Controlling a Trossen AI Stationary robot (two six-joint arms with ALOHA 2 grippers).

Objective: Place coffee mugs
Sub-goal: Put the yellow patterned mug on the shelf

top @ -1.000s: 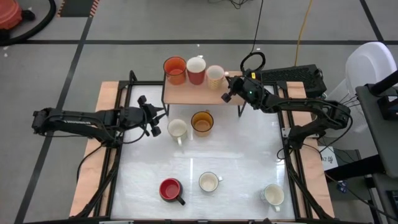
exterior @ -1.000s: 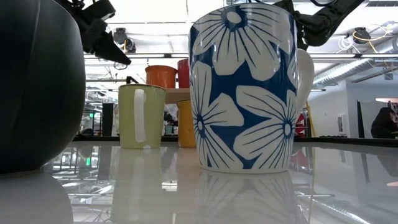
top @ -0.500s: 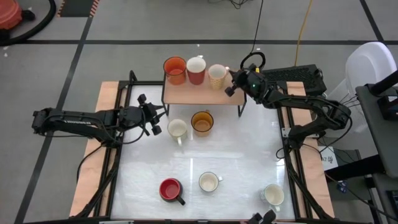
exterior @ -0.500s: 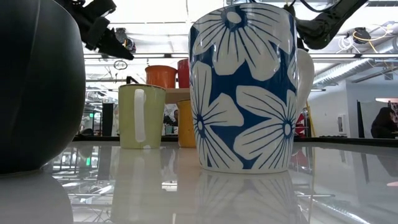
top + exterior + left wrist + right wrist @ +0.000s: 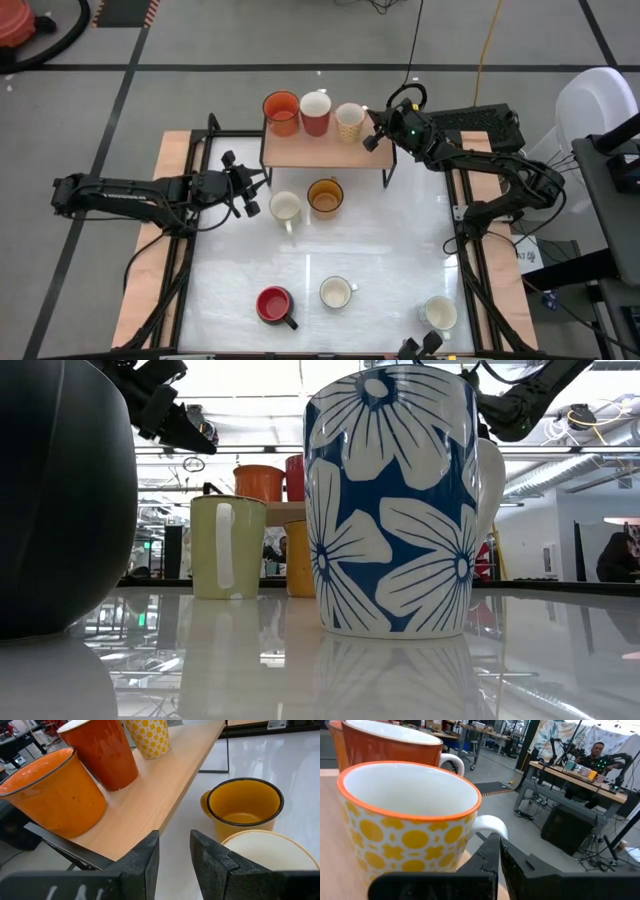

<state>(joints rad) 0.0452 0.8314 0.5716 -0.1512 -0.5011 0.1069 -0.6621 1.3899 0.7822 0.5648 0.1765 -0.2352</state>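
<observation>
A wooden shelf point(image 5: 325, 148) at the far side carries an orange mug point(image 5: 282, 113), a red mug point(image 5: 315, 112) and a yellow-patterned mug point(image 5: 348, 122). My right gripper point(image 5: 370, 140) is shut, held level right beside that mug's handle point(image 5: 490, 826). My left gripper point(image 5: 250, 197) hangs open and empty above the table's left middle, next to a cream mug point(image 5: 285, 208) and an amber mug point(image 5: 325, 196), both standing on the table. Near the front stand a red mug point(image 5: 274, 305), a blue-flowered mug point(image 5: 390, 500) and a white mug point(image 5: 438, 314). My right gripper's shut fingertips point(image 5: 496, 851) stand just under the handle of the yellow-patterned mug, coming level from the table's right. Whether they touch the handle I cannot tell. The mug stands upright on the shelf.
The shelf's thin black legs point(image 5: 388, 178) stand on the white tabletop. Black frame rails point(image 5: 462, 250) run along both sides. Free room lies in the table's middle, between the amber mug and the front row. Beyond the table a person sits at a bench point(image 5: 592, 751).
My right gripper has swung a little toward the far edge, closing in on the yellow-patterned mug's handle, and has stayed shut. That mug has shifted and turned slightly on the shelf.
</observation>
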